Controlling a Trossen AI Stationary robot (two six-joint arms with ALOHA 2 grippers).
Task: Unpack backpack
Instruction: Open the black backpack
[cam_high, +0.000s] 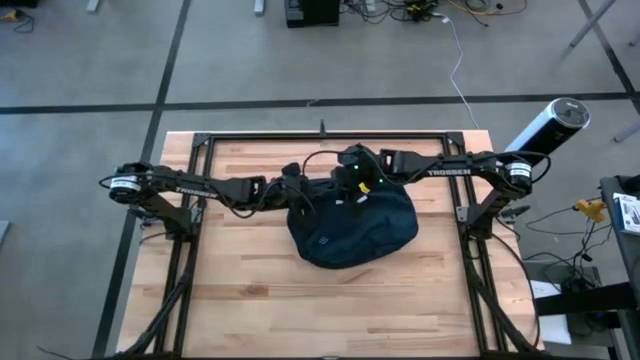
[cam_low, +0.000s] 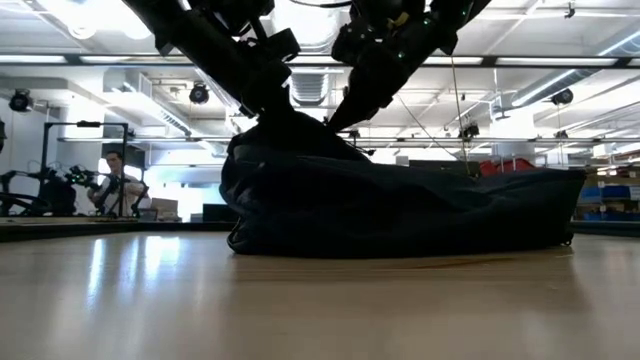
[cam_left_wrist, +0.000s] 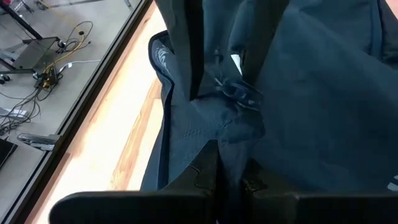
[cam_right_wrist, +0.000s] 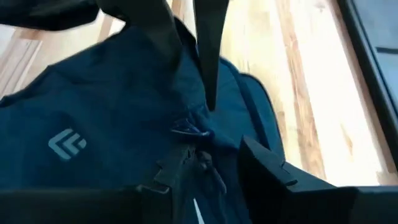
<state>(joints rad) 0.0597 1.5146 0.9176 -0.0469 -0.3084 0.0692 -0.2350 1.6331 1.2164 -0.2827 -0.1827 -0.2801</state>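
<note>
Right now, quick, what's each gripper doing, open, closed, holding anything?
Left gripper: shut on a fold of the backpack fabric.
Right gripper: partly open at the backpack's zipper; no clear hold on anything.

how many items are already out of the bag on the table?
0. Only the dark navy soft fabric backpack lies on the wooden table, mid-table, both hands at its top edge. Anything behind the bag in the low view would be hidden, but the high view shows none.
</note>
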